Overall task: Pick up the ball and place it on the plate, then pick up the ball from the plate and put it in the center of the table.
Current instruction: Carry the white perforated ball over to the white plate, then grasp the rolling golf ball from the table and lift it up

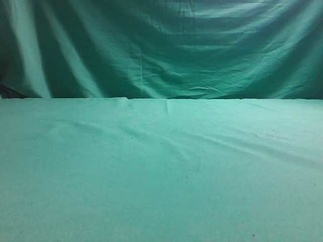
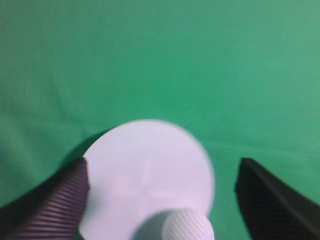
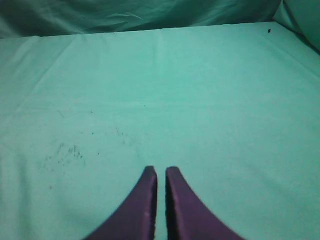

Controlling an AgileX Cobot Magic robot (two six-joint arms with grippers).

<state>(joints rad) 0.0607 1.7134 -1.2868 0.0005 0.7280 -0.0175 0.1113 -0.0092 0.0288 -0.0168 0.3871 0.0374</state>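
Observation:
In the left wrist view the white dimpled ball (image 2: 187, 226) rests on the near part of a round white plate (image 2: 145, 170), which lies on the teal-green table cloth (image 2: 165, 65). My left gripper (image 2: 162, 172) is open, its two dark fingers wide apart on either side of the plate and ball, touching neither. In the right wrist view my right gripper (image 3: 161, 172) is shut and empty above bare cloth. The exterior view shows only the table (image 1: 161, 171); the ball, the plate and both grippers are out of that view.
A darker green draped curtain (image 1: 161, 45) hangs behind the table's far edge. In the right wrist view faint dark specks (image 3: 65, 152) mark the cloth to the left of the gripper, and the table's far edge (image 3: 150, 31) shows at the top.

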